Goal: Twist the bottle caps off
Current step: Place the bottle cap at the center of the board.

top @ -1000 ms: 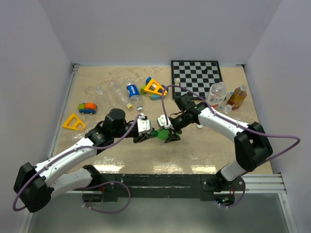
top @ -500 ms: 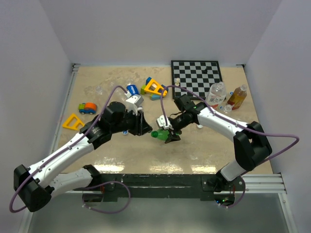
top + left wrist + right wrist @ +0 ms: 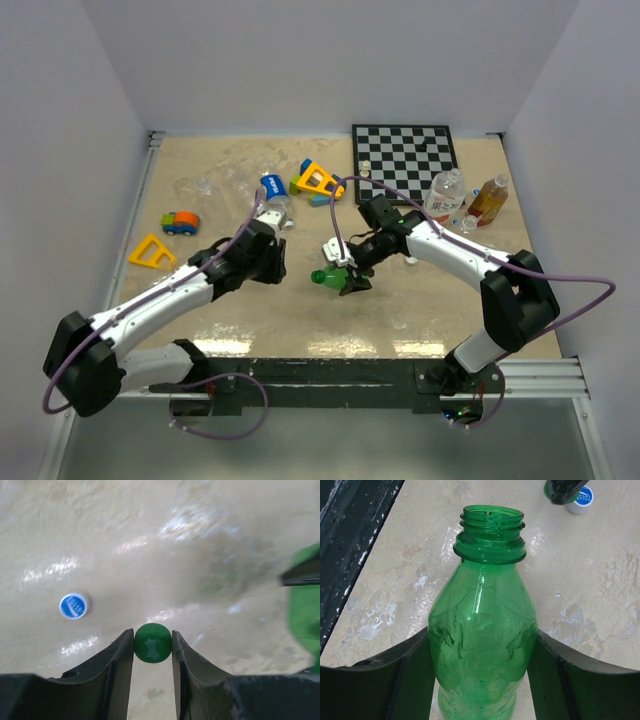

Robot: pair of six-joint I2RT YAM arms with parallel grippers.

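Note:
My left gripper [image 3: 153, 647] is shut on a green bottle cap [image 3: 153, 642], pinched between its fingertips well above the table. In the top view the left gripper [image 3: 270, 260] hangs left of the green bottle [image 3: 325, 276], apart from it. My right gripper [image 3: 482, 632] is shut on that green bottle [image 3: 482, 650] around its body. Its threaded neck [image 3: 492, 530] is bare and open, pointing toward the left arm. A blue and white cap [image 3: 73, 605] lies loose on the table near the left gripper, and it also shows in the right wrist view [image 3: 582, 499].
A chessboard [image 3: 405, 160] lies at the back right, with a clear bottle [image 3: 445, 192] and an amber bottle [image 3: 488, 200] beside it. A blue-labelled clear bottle [image 3: 272, 187] and toy blocks [image 3: 318, 182] sit behind the grippers. A toy car [image 3: 181, 222] and yellow triangle [image 3: 151, 252] lie left.
The left gripper has pulled off the bottle's neck and swung left and back with the green cap in it. The right gripper and bottle have stayed put.

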